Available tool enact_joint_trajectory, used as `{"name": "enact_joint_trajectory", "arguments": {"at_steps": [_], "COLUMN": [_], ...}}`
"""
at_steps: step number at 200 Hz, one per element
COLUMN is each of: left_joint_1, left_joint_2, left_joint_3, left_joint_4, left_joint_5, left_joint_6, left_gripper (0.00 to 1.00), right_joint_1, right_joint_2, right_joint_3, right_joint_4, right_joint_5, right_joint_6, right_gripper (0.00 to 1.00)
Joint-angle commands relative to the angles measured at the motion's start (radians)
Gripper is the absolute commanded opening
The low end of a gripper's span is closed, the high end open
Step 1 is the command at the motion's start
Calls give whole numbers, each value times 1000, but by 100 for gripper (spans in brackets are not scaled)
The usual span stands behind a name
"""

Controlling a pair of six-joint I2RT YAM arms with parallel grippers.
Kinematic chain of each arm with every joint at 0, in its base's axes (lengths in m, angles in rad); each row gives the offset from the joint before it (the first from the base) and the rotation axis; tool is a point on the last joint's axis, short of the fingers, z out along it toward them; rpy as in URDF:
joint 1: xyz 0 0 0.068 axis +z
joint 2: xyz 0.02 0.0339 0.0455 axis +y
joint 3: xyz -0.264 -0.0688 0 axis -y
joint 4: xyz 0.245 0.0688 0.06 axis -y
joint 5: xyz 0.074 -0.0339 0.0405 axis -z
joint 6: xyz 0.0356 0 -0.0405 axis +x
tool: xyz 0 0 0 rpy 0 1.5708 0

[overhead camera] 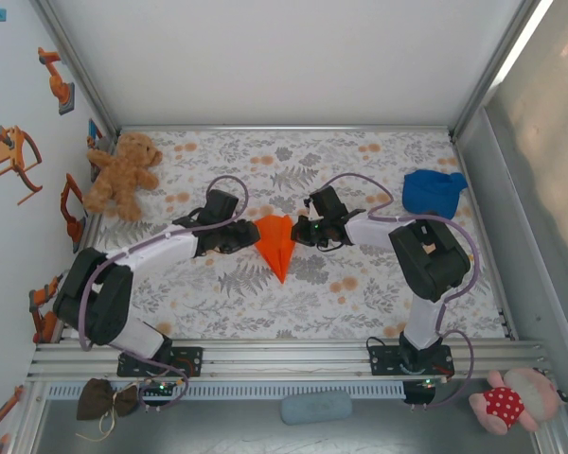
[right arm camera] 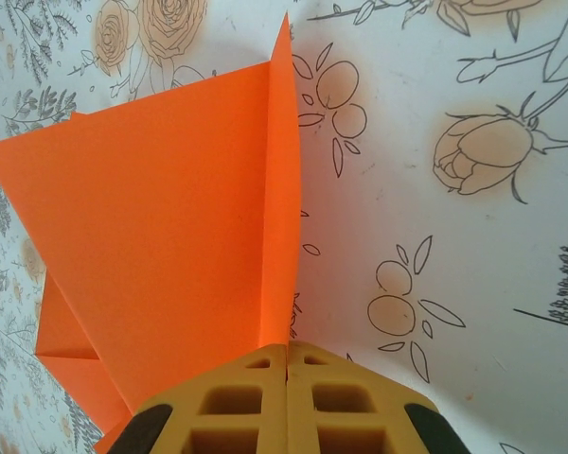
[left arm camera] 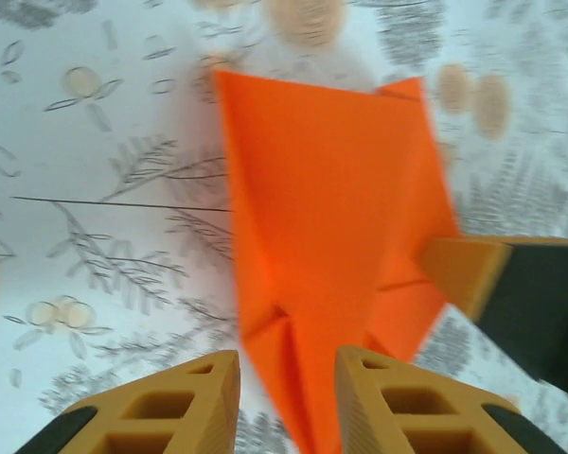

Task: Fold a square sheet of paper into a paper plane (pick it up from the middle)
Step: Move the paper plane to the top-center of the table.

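Support seems the aim: the right claw pinches a flap of the bright orange creased paper dart, the left claw slightly spread above its left side.

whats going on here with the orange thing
Two robot arms are working on an orange paper plane in the middle of the flowered table. The right arm has its jaws shut on a raised edge of the plane, pinning it. The left arm sits on the opposite side with its jaws apart, nothing between them. The paper is already creased into a dart shape.
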Motion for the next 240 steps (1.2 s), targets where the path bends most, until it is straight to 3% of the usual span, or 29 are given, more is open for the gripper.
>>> {"name": "enact_joint_trajectory", "arguments": {"at_steps": [1,54,104,131,180,240], "left_joint_1": [-55,-138,-153,-160,-169,-184], "left_joint_2": [-25,89,163,154,180,236], "left_joint_3": [-21,25,62,61,60,117], "left_joint_4": [-20,-3,60,44,45,8], "left_joint_5": [-40,-59,4,-21,-13,-26], "left_joint_6": [-57,-96,-84,-86,-96,-111], "left_gripper": [31,36,35,34,45,45], "right_joint_1": [-6,-6,-6,-6,-5,-5], "right_joint_2": [3,10,11,11,12,9], "right_joint_3": [-8,-5,-7,-7,-8,-9], "right_joint_4": [16,20,25,24,25,27], "right_joint_5": [-14,-18,-20,-20,-19,-20], "right_joint_6": [10,11,15,15,16,17], "right_gripper": [0,0,0,0,0,0]}}
